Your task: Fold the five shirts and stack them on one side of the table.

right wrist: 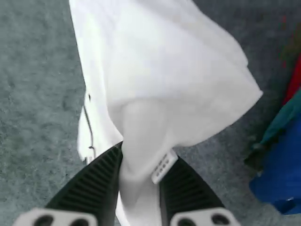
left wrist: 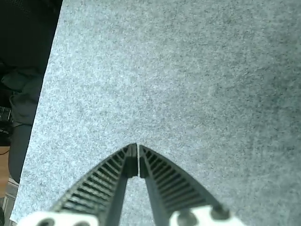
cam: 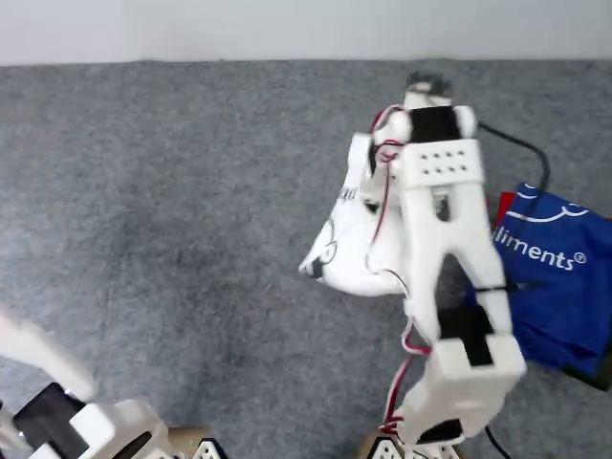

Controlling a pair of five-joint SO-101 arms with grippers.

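A grey, felt-like covering with a fine speckled nap is stretching across the whole table, flat and unwrinkled. The right arm, built of blocky white plastic segments with red and white wires running along it, is reaching over the table's right half. A white shirt of thin, soft cloth is hanging from it in a loose, crumpled bunch with a pointed corner sticking out sideways, and dark line drawing is showing on the fabric. The right gripper is clamping a gathered fold of this shirt between its black ribbed fingers, so the cloth is spilling away from the fingertips in broad drooping folds while a small white label is sitting right at the pinch. Just beside the hanging shirt, at the table's right edge, a blue shirt with white lettering is lying flat on top of a pile, with a red garment and a teal garment peeking out beneath it. The left gripper is hovering over bare grey covering near the table's edge, its ridged black fingers pressing together at the tips and holding nothing, well apart from the shirts.
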